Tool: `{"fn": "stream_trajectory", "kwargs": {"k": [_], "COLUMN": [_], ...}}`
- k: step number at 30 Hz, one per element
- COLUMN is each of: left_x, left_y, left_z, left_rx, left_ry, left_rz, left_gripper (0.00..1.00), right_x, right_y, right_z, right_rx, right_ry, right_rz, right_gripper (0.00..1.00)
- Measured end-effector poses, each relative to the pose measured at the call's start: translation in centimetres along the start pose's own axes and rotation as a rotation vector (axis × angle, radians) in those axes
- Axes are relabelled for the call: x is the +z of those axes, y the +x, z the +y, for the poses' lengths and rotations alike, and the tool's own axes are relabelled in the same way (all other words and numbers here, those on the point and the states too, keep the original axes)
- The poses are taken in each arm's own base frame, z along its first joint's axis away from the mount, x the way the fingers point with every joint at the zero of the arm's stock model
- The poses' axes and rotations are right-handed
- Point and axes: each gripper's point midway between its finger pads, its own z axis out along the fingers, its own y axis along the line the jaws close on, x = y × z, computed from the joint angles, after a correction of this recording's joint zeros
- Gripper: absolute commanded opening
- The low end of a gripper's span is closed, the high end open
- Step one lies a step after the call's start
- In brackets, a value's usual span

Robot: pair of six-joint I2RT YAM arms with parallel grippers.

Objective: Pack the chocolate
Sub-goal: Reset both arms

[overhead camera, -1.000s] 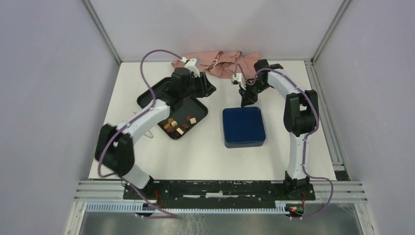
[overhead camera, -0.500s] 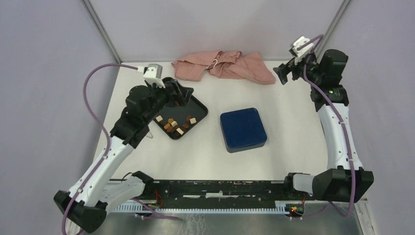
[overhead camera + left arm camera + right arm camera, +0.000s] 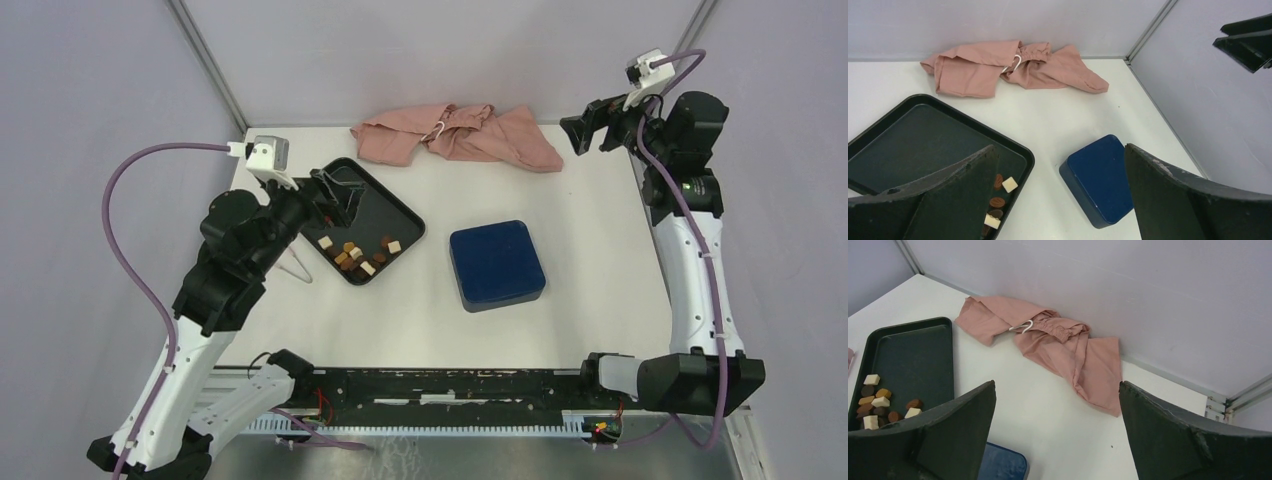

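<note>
The left end effector [image 3: 338, 197] and right end effector [image 3: 583, 128] have been opened wide, empty, and lifted above the desk [image 3: 590, 260], with the chocolate [image 3: 357, 254] left in the black tray [image 3: 372, 190] beside the closed blue box [image 3: 497, 264], so packing is judged unfinished.

Bright, even, diffuse light with no glare. The white table [image 3: 600, 260] carries only thin, soft shadows hugging the box [image 3: 497, 265] and tray [image 3: 408, 222]. Every view is sharp; in the wrist views the near fingers [image 3: 1178, 200] read dark, almost featureless.
</note>
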Motion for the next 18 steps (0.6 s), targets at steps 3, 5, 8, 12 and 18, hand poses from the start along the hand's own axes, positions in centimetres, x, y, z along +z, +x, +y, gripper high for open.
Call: {"fn": "stream_trajectory", "kwargs": {"k": [3,5,8,12,18], "left_x": [-0.3,-0.4,-0.4,-0.5,-0.7], "left_y": [0.5,0.8,1.1,1.5,2.2], "left_z": [0.1,0.2,0.3,0.4,0.7], "left_rx": [0.001,0.001,0.001,0.002,0.003], "left_ry": [-0.004,-0.006,-0.010,-0.013,-0.021], "left_rz": [0.022,0.032,0.046,0.060,0.084], "left_gripper": [1.00,1.00,1.00,1.00,1.00], "right_x": [-0.6,-1.0,-1.5,-1.6,-1.6], "right_y": [-1.1,-1.5,-1.6,-1.7,-1.3], "right_z": [0.0,0.1,0.6,1.1,1.6], "right_rx": [-0.008,-0.018,-0.022,-0.021,-0.013], "right_ry": [0.019,0.020,0.008,-0.016,-0.040], "right_rz": [-0.008,-0.014,-0.015,-0.015,-0.012], "right_gripper": [0.98,0.98,0.98,0.98,0.98]}}
